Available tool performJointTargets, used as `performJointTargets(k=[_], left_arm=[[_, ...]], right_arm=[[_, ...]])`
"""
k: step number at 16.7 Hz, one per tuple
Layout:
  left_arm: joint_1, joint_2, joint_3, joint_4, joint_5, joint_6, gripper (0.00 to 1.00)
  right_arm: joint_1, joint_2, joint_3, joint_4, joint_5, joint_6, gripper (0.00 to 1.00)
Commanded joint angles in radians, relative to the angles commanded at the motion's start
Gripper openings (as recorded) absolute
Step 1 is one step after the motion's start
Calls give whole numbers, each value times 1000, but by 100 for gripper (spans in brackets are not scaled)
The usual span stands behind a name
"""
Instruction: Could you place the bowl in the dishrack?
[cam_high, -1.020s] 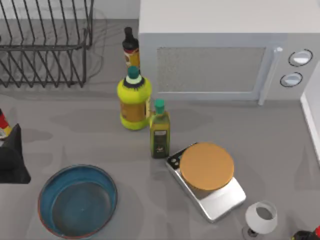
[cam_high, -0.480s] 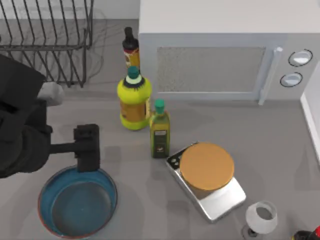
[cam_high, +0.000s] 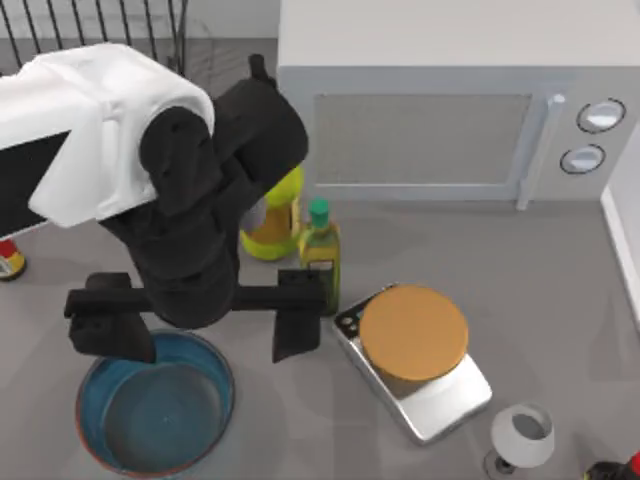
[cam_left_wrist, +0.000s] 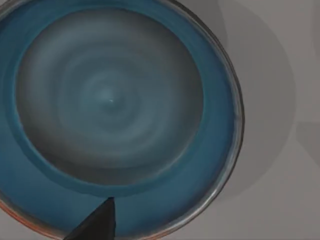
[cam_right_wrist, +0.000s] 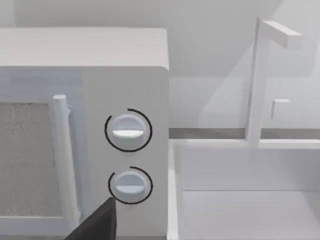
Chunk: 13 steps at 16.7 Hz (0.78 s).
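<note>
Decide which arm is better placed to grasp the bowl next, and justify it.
Left. The left gripper hangs open over the bowl near its far rim; the left wrist view looks straight into it. The right wrist view faces the microwave.

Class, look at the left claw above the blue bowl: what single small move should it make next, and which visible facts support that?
Probably lower straight down. The left claw hangs open above the bowl, one finger over the bowl's far rim and the other outside it near the scale. The left wrist view looks straight into the bowl, which sits on the table, not gripped. The dishrack waits at the far left.
</note>
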Motion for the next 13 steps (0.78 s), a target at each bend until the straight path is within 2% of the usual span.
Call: performJointTargets(k=[8, 13], left_arm=[[-18, 41, 37, -27, 0, -20, 100], [-18, 94, -75, 139, 0, -16, 100]], right_arm=[[0, 0, 0, 0, 0, 0, 100], [0, 0, 0, 0, 0, 0, 100]])
